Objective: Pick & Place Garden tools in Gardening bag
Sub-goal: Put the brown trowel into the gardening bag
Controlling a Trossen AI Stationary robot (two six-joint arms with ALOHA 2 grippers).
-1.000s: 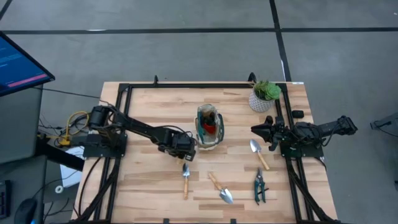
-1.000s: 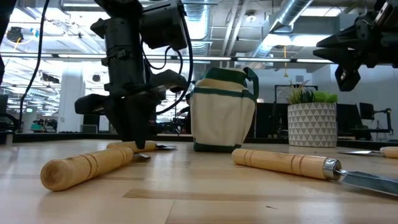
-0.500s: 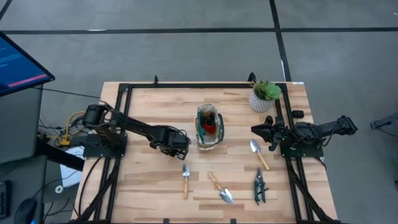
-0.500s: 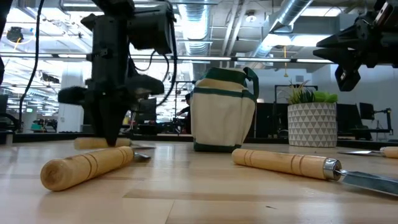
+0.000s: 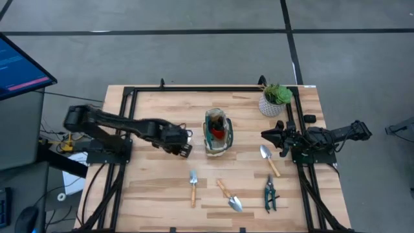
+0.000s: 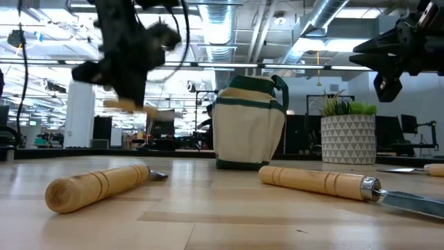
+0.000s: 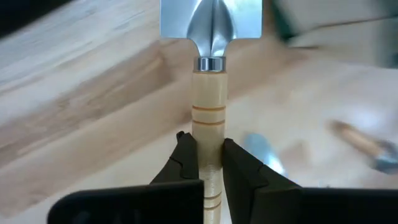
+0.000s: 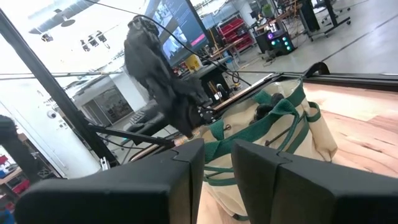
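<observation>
My left gripper (image 5: 183, 147) is shut on a small trowel with a wooden handle and a silver blade (image 7: 211, 22), held above the table just left of the beige, green-trimmed bag (image 5: 217, 133). The bag stands upright on its base (image 6: 250, 125), with a red-and-black item (image 5: 219, 131) inside. On the table lie a small trowel (image 5: 193, 186), a trowel (image 5: 229, 195), a third trowel (image 5: 269, 160) and green-handled shears (image 5: 269, 193). My right gripper (image 5: 266, 136) waits at the right edge, open by a narrow gap and empty. My left gripper pinches the trowel's wooden handle (image 7: 208, 118) between its two fingers, about midway along it. The fingers (image 7: 185, 155) come from above and lie across the handle. The trowel (image 6: 121, 104) is lifted clear of the table and lies about level.
A green plant in a white pot (image 5: 275, 100) stands at the far right corner. A black frame (image 5: 194, 89) runs round the table's edges. Bare wood lies to the left of the bag and in front of it.
My left gripper has risen from the table and gone a little toward the left edge, still shut on the trowel's handle. The trowel, which lay on the table, is now lifted clear.
</observation>
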